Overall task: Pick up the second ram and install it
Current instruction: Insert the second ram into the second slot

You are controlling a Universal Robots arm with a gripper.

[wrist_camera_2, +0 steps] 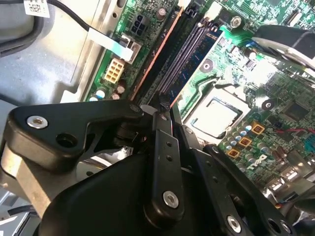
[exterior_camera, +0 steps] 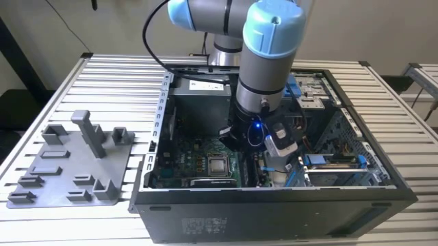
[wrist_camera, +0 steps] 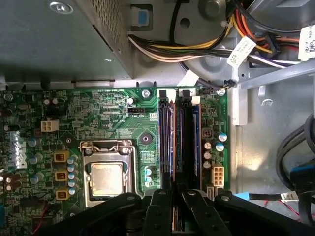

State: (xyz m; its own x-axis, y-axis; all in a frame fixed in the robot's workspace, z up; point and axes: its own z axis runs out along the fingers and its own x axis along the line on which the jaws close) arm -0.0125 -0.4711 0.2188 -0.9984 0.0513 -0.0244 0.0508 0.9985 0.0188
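Install step in hand. Gripper (wrist_camera: pixel 173 209) fingers pressed together, pinching the second ram (wrist_camera: pixel 173 147) edge-on over the memory slots (wrist_camera: pixel 189 137) at the motherboard (wrist_camera: pixel 113 123) edge. Judgement: seating calls for straight, aligned downward pressure.
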